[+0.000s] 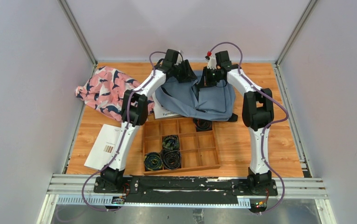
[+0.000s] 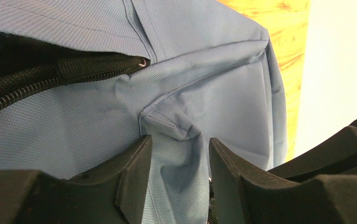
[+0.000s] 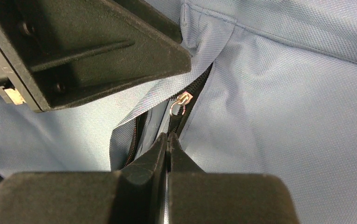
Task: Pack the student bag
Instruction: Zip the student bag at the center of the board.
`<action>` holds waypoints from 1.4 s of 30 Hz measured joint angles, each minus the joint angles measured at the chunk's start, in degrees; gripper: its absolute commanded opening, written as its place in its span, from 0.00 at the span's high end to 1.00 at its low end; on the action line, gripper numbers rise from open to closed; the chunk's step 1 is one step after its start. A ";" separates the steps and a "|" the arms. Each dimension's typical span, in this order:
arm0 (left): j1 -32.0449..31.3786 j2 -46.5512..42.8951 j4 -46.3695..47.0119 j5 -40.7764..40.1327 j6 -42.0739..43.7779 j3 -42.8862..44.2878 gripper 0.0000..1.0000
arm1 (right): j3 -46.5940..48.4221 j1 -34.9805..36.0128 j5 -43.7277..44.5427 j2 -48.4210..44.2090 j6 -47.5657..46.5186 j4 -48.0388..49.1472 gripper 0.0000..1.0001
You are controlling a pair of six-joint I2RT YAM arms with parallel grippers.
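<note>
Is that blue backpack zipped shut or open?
Partly open: the student bag shows a dark gap along its zipper, and the right pincer is pinching the zipper pull.

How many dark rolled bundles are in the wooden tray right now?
4 dark rolled bundles: two near-left, one central, one far-right by the slate-blue fabric backpack, which may hide more.

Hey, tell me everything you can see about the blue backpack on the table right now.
The backpack is soft slate-blue woven fabric with black zipper trim, lying slumped at the far middle of the table, its near edge behind the wooden tray. Its zipper is partly open. The left gripper is closing on a fold of its fabric; the right gripper is closed on the zipper pull.
</note>
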 measured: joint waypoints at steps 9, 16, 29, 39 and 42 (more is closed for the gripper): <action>-0.72 0.42 1.38 0.42 -0.48 0.02 0.67 | 0.24 0.00 0.00 0.02 -0.04 -0.52 1.00; -1.25 0.59 2.23 1.25 -0.83 0.02 1.00 | 0.24 0.00 0.00 0.02 -0.04 -1.07 1.00; -1.01 -1.03 11.47 0.96 -9.11 -6.64 1.00 | -2.78 0.00 0.70 -1.16 -0.37 -2.62 1.00; -0.83 -1.66 12.79 -0.79 -11.87 -6.64 1.00 | -5.11 0.98 1.33 -6.56 -0.57 -5.09 1.00; -0.66 -1.68 13.05 -0.81 -12.31 -6.64 1.00 | -5.62 1.40 1.70 -8.00 -0.66 -5.86 1.00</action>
